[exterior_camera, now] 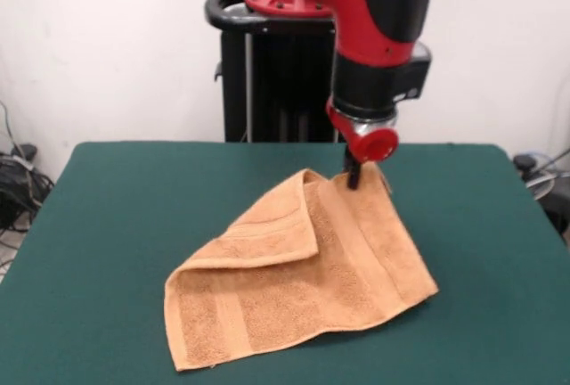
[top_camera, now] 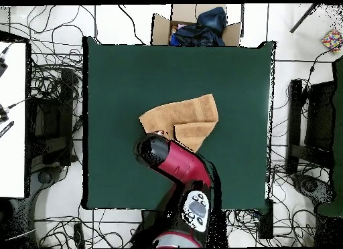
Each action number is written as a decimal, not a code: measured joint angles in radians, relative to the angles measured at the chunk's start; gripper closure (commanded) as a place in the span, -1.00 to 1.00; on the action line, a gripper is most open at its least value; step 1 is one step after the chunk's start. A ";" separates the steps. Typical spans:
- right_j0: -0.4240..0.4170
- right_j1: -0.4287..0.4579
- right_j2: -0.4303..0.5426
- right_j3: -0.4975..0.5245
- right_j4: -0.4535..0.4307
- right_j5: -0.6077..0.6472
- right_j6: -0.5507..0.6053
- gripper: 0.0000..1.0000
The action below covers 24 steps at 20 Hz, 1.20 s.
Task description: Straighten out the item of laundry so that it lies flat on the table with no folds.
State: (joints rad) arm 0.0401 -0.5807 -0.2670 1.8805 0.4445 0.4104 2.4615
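The orange-tan towel [exterior_camera: 303, 287] lies on the dark green table [exterior_camera: 125, 198], near its middle. One part is folded over the rest, with the fold's point toward the robot. My gripper [exterior_camera: 354, 177] is at the towel's far corner and is shut on it, holding that edge slightly raised. In the overhead view the towel [top_camera: 187, 116] lies at the middle of the table [top_camera: 120, 72]. The arm's red and black head [top_camera: 155, 151] covers the towel's near corner and hides the gripper.
The robot's black pedestal [exterior_camera: 267, 73] stands behind the table's far edge. In the overhead view an open cardboard box [top_camera: 196, 27] holding dark blue cloth sits past the table's top edge. Cables cover the floor on all sides.
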 measured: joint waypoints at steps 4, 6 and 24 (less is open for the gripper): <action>0.031 0.006 -0.002 -0.041 0.029 0.010 0.000 1.00; 0.043 0.024 -0.005 -0.070 0.043 0.010 0.000 1.00; 0.094 0.249 -0.057 -0.274 0.164 0.010 0.015 1.00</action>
State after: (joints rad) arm 0.1339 -0.3317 -0.3236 1.6067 0.6088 0.4203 2.4766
